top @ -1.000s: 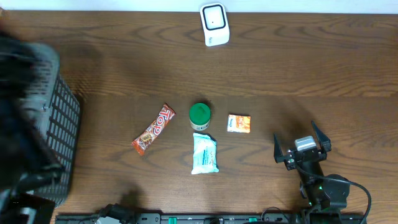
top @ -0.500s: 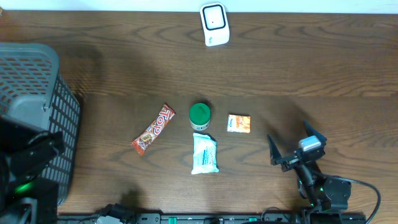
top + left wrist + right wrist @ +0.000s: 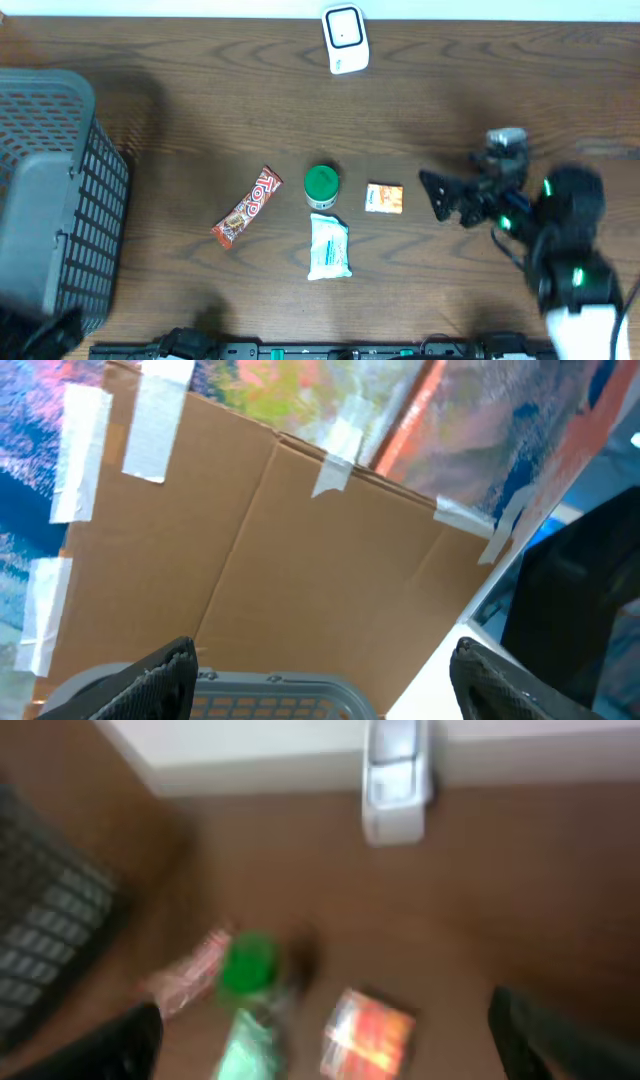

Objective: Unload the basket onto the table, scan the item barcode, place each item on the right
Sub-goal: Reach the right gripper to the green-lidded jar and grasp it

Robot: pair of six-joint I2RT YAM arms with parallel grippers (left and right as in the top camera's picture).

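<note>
Overhead, a dark wooden table (image 3: 200, 110) holds four small items clustered at its middle. They are a red candy bar (image 3: 247, 207) lying on a slant, a green-lidded jar (image 3: 321, 184) to its right, an orange packet (image 3: 384, 198) further right, and a white wipes pack (image 3: 329, 246) just below the jar. None of them is touched or held. A white barcode scanner (image 3: 343, 38) stands well apart at the table's far edge. A grey mesh basket (image 3: 100, 230) fills the left side. The right gripper (image 3: 433, 198) (blurred in this view) hovers just right of the orange packet, its jaws spread wide and empty, pointing toward it. The left gripper (image 3: 325, 675) shows only in its own wrist camera, with its fingers wide apart and nothing between them. It faces taped brown cardboard (image 3: 300, 560) above the basket's grey rim.
</note>
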